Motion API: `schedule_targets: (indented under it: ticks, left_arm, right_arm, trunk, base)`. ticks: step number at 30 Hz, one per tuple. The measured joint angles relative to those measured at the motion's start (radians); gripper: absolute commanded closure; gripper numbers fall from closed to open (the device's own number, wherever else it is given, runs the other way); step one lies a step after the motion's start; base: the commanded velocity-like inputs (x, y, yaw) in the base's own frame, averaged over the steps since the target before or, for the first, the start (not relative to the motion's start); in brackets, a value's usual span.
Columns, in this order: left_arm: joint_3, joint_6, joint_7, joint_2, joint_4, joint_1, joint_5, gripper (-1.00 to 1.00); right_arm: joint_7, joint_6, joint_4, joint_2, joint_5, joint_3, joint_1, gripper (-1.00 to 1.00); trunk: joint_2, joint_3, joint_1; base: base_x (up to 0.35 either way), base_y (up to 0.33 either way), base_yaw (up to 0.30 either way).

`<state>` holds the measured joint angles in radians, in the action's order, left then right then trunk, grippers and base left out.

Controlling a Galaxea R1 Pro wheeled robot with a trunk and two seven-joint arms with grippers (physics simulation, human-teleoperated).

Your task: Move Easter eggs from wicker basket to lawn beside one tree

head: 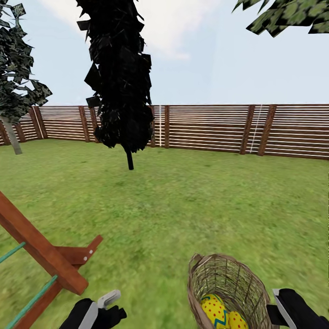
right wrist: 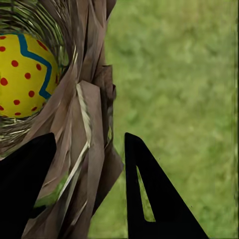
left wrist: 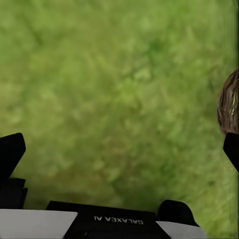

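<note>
The brown wicker basket point(head: 227, 288) is held up over the lawn point(head: 183, 205) at the lower right of the head view. Two yellow Easter eggs with red dots lie inside it, one point(head: 214, 310) beside the other point(head: 237, 321). My right gripper point(head: 279, 311) grips the basket's right wall. In the right wrist view the right gripper point(right wrist: 89, 135) is closed on the basket wall point(right wrist: 84, 114), which shows between its fingers, and one egg point(right wrist: 22, 74) lies inside. My left gripper point(left wrist: 119, 149) is open over bare grass, with the basket's edge point(left wrist: 230, 102) to one side. A pale-trunked tree point(head: 13, 137) stands far left.
A near-black columnar tree point(head: 121, 73) rises mid-lawn ahead. A red-brown wooden frame with teal rungs point(head: 45, 256) slants in at the lower left, close to my left gripper point(head: 107, 305). A slatted wooden fence point(head: 205, 128) closes the garden. Leafy branches point(head: 288, 16) hang at the top right.
</note>
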<state>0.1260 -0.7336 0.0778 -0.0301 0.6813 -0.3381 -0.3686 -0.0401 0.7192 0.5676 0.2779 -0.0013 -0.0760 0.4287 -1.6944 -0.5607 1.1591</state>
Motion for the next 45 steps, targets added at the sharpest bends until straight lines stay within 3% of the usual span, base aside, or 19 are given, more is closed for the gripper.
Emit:
schedule_targets:
  ticks: [8,20,38,41,45]
  left_arm:
    - [0.000,0.000,0.000,-0.008,-0.008,0.000,0.000,-1.00]
    - [0.000,0.001,0.000,-0.017,-0.009,0.000,0.002,-1.00]
    - [-0.001,0.002,0.000,-0.018,-0.008,0.001,0.008,-1.00]
    - [-0.034,0.002,0.001,-0.018,-0.010,0.000,0.008,-1.00]
    - [-0.038,0.002,0.001,-0.018,-0.010,0.000,0.008,-1.00]
  right_arm:
    - [0.001,0.000,0.000,0.000,-0.004,0.001,0.000,1.00]
    - [0.000,0.000,0.000,0.000,-0.002,-0.001,0.000,1.00]
    - [-0.001,0.000,0.000,0.000,-0.004,-0.001,0.000,1.00]
    - [-0.001,0.000,0.000,0.000,-0.004,0.000,0.000,1.00]
    - [0.000,0.000,0.000,0.000,-0.009,0.000,0.000,1.00]
  trunk:
    - [0.000,0.000,0.000]
    - [0.000,0.008,0.000]
    - [0.000,0.008,0.000]
    - [0.000,0.008,0.000]
    - [0.000,0.010,0.000]
  base:
    - [0.106,-0.339,-0.012]
    - [0.106,-0.339,-0.232]
    - [0.092,-0.339,-0.004]
    - [0.002,-0.340,0.000]
    - [0.000,-0.340,-0.140]
